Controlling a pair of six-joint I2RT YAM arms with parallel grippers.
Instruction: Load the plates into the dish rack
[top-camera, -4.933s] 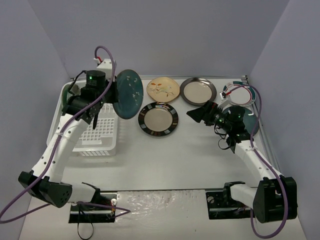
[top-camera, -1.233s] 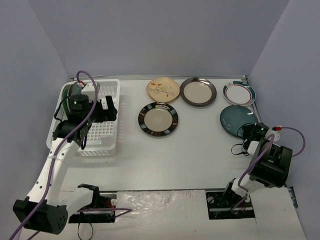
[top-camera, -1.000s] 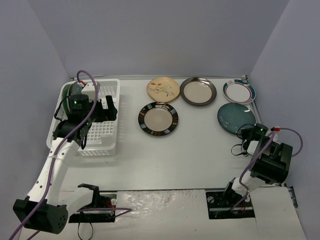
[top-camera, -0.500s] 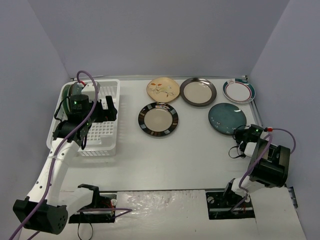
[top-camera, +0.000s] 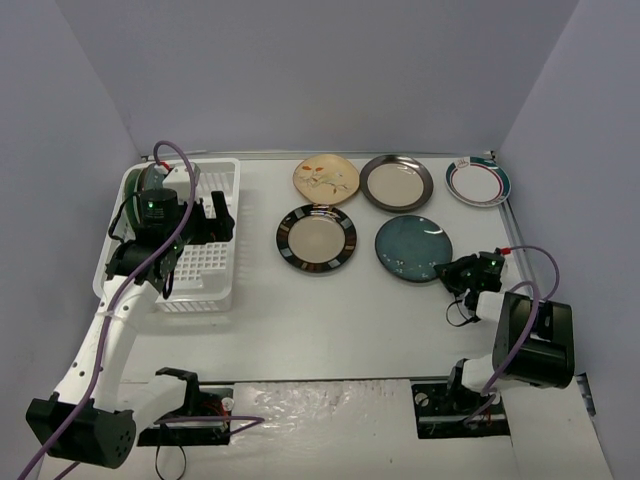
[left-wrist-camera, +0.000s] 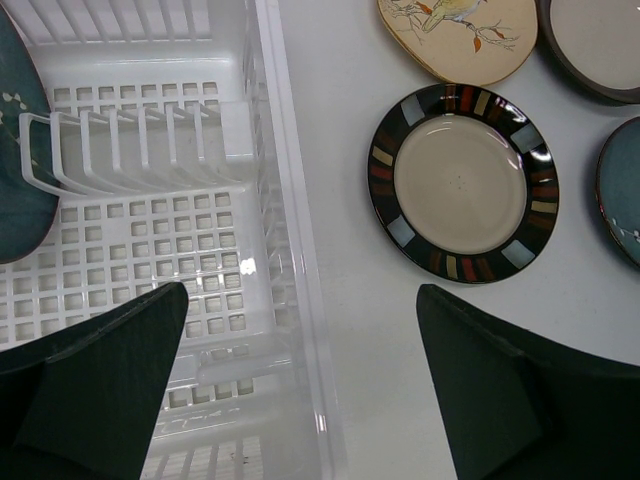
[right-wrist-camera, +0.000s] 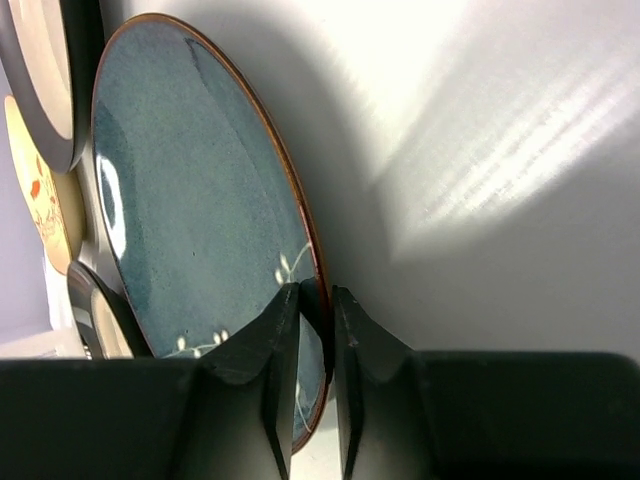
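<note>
White table (top-camera: 330, 320) | teal plate (top-camera: 413, 249) flat, face up | right end effector (top-camera: 452, 271) pinches rim

I found the rack (top-camera: 200, 270) at the table's (top-camera: 330, 320) left, a standing plate (top-camera: 140, 186) in its far-left corner | back row right of the rack: back-left plate (top-camera: 326, 177), back-middle plate (top-camera: 397, 183), back-right plate (top-camera: 478, 182) | front-left plate (top-camera: 316, 239) lay before the first two, front-right plate (top-camera: 413, 249) beside it | right gripper (top-camera: 455, 272) sat at that plate's near-right rim

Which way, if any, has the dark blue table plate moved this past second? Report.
Yes. The dark blue plate slid left, from beside the white plate toward the striped-rim plate, pinched in the right claw.
</note>
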